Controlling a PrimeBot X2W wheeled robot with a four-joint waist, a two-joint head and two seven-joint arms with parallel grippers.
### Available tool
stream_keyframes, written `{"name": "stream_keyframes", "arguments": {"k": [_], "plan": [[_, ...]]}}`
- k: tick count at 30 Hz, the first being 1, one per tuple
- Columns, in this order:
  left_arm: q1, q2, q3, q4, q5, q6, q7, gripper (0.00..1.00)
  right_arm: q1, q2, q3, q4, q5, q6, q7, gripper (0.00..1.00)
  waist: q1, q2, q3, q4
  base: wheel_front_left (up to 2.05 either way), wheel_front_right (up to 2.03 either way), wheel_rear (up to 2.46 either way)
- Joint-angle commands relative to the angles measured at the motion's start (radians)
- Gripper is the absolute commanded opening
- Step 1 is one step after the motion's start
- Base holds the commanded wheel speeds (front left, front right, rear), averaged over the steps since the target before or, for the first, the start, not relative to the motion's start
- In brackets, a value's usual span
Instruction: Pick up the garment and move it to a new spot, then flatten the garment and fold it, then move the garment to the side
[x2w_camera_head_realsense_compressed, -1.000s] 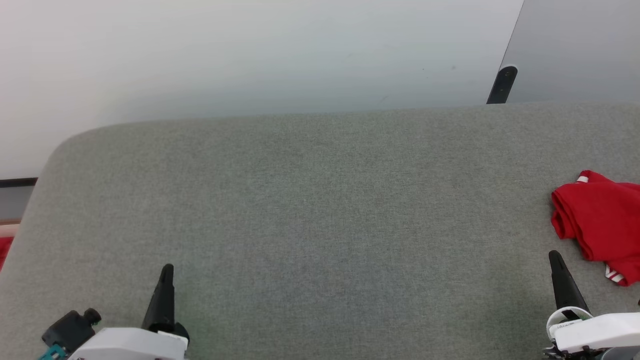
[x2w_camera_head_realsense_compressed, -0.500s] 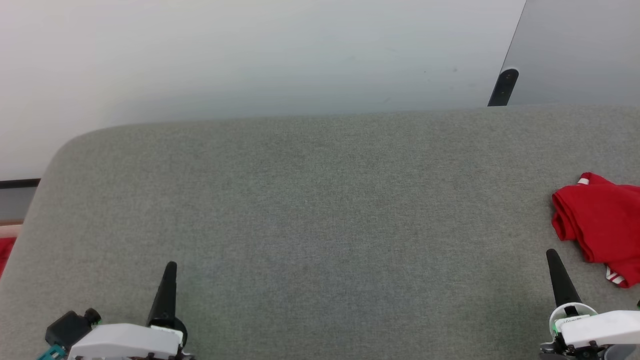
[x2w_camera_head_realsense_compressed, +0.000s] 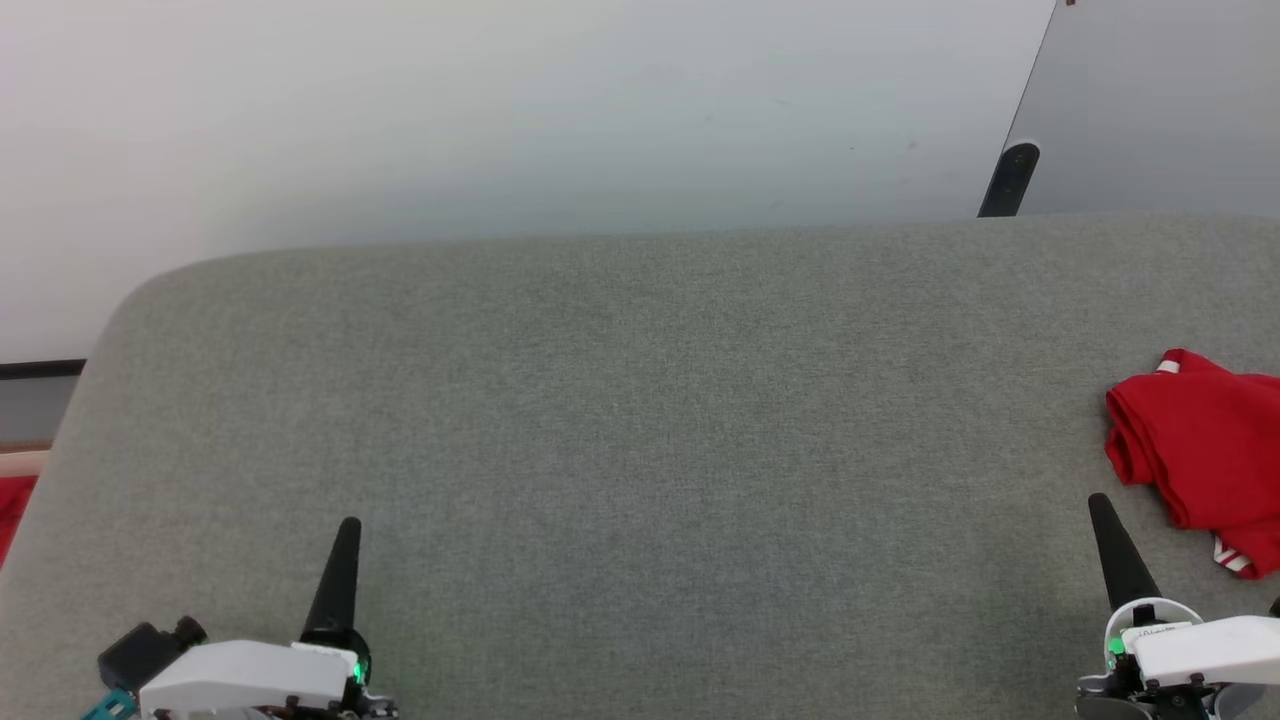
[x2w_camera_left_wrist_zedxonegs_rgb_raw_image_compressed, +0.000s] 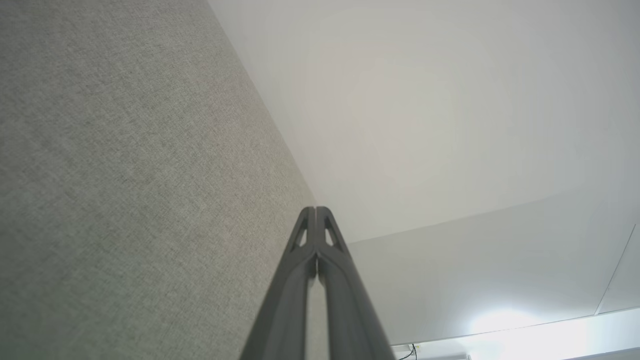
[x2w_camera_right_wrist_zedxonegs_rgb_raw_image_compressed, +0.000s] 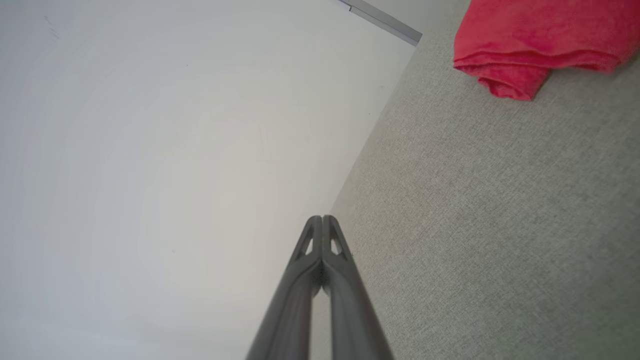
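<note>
**Red shirt folded up on the right, both pincers pressed together**

So the garment (x2w_camera_head_realsense_compressed: 1200, 455) is lying folded on the grey surface (x2w_camera_head_realsense_compressed: 640, 400), way over on the robot's right and partly cut off by the head view's edge. The right gripper (x2w_camera_head_realsense_compressed: 1099, 505) has its fingers pressed together and empty. Its tip is near the shirt's closest corner but not touching, and the shirt lies ahead and to the right of it. The left gripper (x2w_camera_head_realsense_compressed: 349, 527) is pinched closed and empty too, well apart from the shirt on the opposite side.

Red garment (x2w_camera_head_realsense_compressed: 1200, 450), red-and-white striped trim, at 3 o'clock; speckled grey worktop (x2w_camera_head_realsense_compressed: 640, 420); dark left pincer (x2w_camera_head_realsense_compressed: 349, 524) and right pincer (x2w_camera_head_realsense_compressed: 1098, 500).
</note>
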Motion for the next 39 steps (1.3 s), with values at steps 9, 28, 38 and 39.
{"name": "stream_keyframes", "arguments": {"k": [9,28,38,39], "plan": [[-0.026,-0.006,0.010,0.005,-0.088,-0.006,0.024,0.00,-0.024,0.002,-0.005,0.007,0.093,-0.001,0.018,0.00,0.0000,0.0000,-0.004,0.003,0.00,0.00,0.00],[-0.043,-0.021,0.021,0.023,-0.225,-0.009,0.064,0.00,-0.032,0.009,-0.008,0.030,0.234,-0.001,0.046,0.00,0.0000,0.0000,-0.013,0.008,0.00,0.00,0.00],[-0.049,-0.029,0.025,0.032,-0.289,-0.011,0.083,0.00,-0.039,0.012,-0.009,0.041,0.302,-0.001,0.058,0.00,0.0000,0.0000,-0.017,0.011,0.00,0.00,0.00],[-0.049,-0.029,0.026,0.033,-0.296,-0.011,0.086,0.00,-0.040,0.012,-0.009,0.042,0.309,-0.001,0.060,0.00,0.0000,0.0000,-0.017,0.011,0.00,0.00,0.00]]}}
